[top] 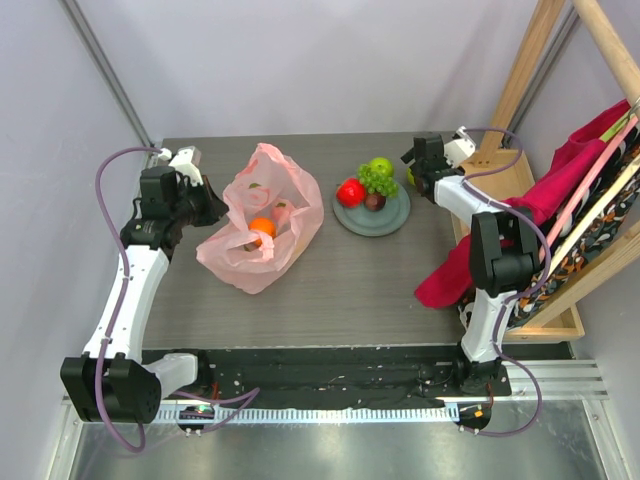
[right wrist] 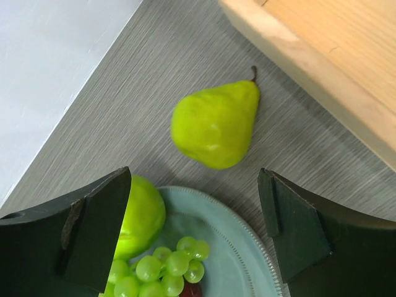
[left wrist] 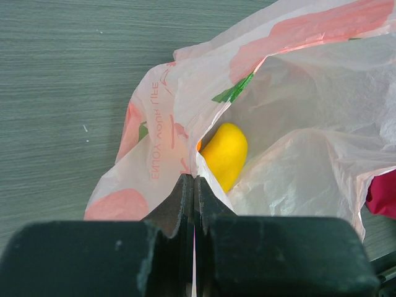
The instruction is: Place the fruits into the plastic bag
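Plastic bag (top: 290, 190) lies left on table (top: 360, 280), orange (top: 262, 227) and yellow fruit (left wrist: 226, 154) inside. My left gripper (left wrist: 193, 185) pinches rim, jaws fully closed, to hold mouth open. My right gripper (right wrist: 195, 185) gapes wide, empty, above pear (right wrist: 216, 127) beside plate (right wrist: 241, 241), probably next pick.

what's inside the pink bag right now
An orange and a yellow fruit show inside the plastic bag; anything deeper is hidden by its crinkled folds.

Plastic bag (top: 245, 262): translucent pink, coral prints, green leaf marks. Mango (left wrist: 226, 154): yellow. Orange (top: 262, 227): orange. Pear (right wrist: 216, 124), grapes (right wrist: 164, 269): yellow-green. Apple (top: 350, 191): red. Plate (right wrist: 216, 223): grey-blue. Table (top: 380, 290): grey wood grain.
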Controlling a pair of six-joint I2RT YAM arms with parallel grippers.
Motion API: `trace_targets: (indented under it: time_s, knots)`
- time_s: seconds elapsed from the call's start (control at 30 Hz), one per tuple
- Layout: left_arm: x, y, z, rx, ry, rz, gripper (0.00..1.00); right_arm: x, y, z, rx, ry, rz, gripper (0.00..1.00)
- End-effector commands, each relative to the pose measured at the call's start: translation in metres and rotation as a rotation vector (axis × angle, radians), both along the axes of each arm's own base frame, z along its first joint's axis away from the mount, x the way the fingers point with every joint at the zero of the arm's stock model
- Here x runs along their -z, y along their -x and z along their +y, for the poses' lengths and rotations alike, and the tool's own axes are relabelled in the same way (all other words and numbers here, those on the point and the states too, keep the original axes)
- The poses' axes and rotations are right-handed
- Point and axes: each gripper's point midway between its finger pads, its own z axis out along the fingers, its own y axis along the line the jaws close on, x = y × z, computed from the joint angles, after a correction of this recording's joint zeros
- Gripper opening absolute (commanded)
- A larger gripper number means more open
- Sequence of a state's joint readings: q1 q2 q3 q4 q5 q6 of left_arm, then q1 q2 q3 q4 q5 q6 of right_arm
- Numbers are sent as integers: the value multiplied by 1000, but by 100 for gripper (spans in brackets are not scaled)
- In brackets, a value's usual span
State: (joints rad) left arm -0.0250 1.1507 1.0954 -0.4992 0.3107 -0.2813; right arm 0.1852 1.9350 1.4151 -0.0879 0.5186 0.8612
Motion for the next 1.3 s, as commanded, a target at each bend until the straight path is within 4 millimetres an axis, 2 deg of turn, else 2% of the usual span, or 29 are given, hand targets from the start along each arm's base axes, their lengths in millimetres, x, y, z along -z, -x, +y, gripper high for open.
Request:
trace_targets:
  time_s: [0.0,0.2,0.3,0.33,0.67,1.1,1.17,1.27]
  knots:
    - [-14,-1,-1,12,10,-50,0,-17,-5,-17,65,-30,-59,92]
    - [-14,0,-2,14,13,-51,0,-2,-14,-25,73,-38,-37,93]
    - [-15,0,-2,14,15,-55,0,5,-20,-23,56,-63,-30,92]
    - [-14,0,-2,14,15,-52,0,14,-23,-22,48,-69,-12,93]
    - [-13,-1,-4,19,21,-46,0,30,-43,-22,46,-73,2,93]
    - [-13,-1,-4,23,25,-47,0,67,-48,-31,93,-51,110,93]
    - [-14,-1,-5,25,25,-49,0,73,-47,-32,95,-52,123,90]
    - [-13,0,-5,25,25,-47,0,78,-45,-32,94,-57,133,74]
